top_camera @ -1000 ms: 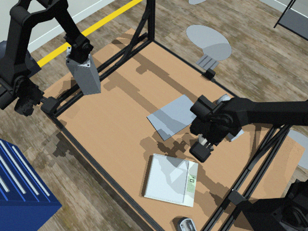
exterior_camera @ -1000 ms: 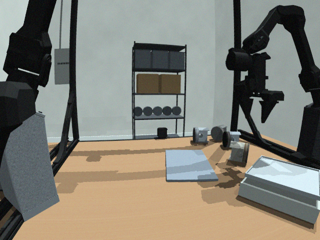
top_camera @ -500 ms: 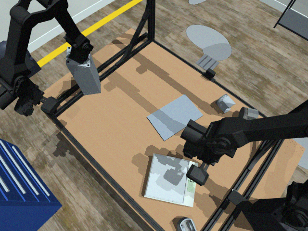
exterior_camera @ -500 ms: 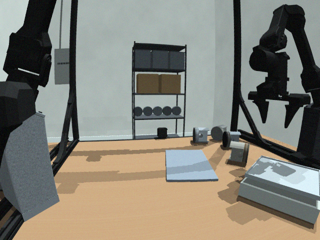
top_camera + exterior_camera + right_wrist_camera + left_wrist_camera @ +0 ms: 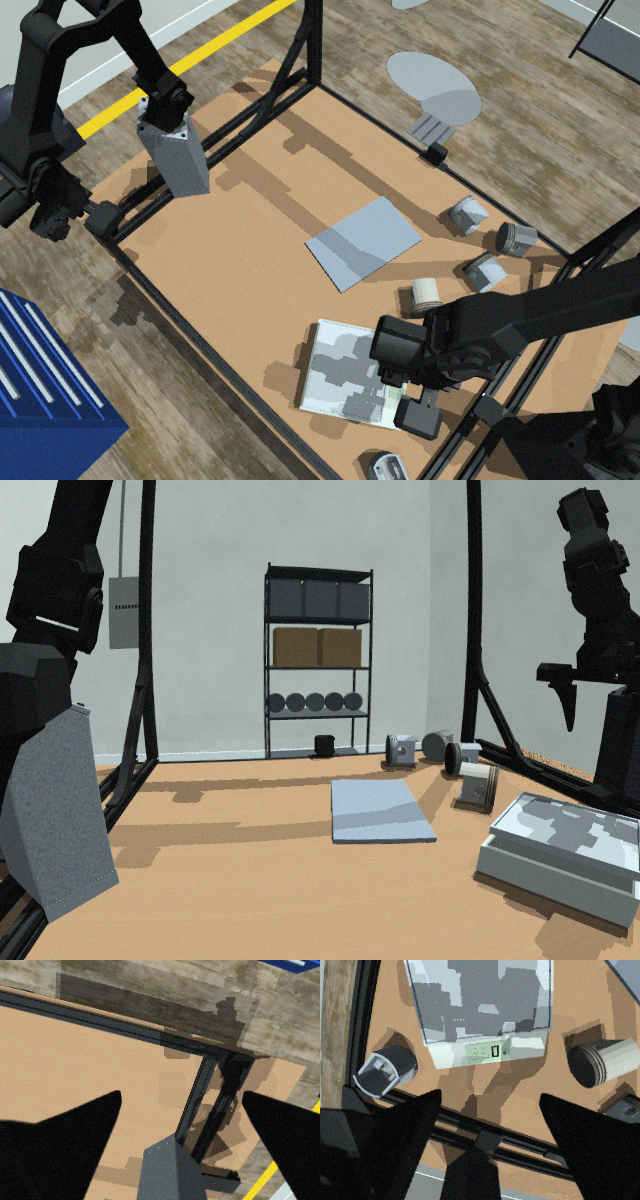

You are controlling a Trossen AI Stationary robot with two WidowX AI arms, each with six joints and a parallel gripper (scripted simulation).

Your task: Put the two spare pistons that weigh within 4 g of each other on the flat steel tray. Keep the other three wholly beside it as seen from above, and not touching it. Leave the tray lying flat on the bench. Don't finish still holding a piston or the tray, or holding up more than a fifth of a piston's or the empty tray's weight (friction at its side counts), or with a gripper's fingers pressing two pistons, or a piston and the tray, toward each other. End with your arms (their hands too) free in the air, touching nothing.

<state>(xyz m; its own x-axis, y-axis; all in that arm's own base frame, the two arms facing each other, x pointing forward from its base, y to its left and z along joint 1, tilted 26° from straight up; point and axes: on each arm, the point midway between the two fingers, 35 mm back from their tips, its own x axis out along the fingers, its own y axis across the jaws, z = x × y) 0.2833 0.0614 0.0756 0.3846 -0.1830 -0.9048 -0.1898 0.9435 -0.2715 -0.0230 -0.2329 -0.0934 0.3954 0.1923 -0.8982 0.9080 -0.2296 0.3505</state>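
The flat steel tray (image 5: 364,241) (image 5: 379,810) lies bare in the middle of the bench. Three grey pistons (image 5: 467,213) (image 5: 516,239) (image 5: 484,271) lie on their sides beyond its far right corner. A cream piston (image 5: 424,297) (image 5: 478,784) (image 5: 602,1062) sits between the tray and a white scale (image 5: 336,361) (image 5: 558,852) (image 5: 480,1005). Another piston (image 5: 388,467) (image 5: 385,1070) lies at the bench edge past the scale. My left gripper (image 5: 491,1097) (image 5: 413,397) is open and empty, above the scale's display end. My right gripper (image 5: 181,1096) is open and empty, high over the near left corner.
Black frame rails (image 5: 217,149) (image 5: 200,1095) run around the bench, with uprights (image 5: 473,609) at the corners. The right arm's grey boxy base stands at the corner rails. A blue crate (image 5: 41,392) stands on the floor beside the bench.
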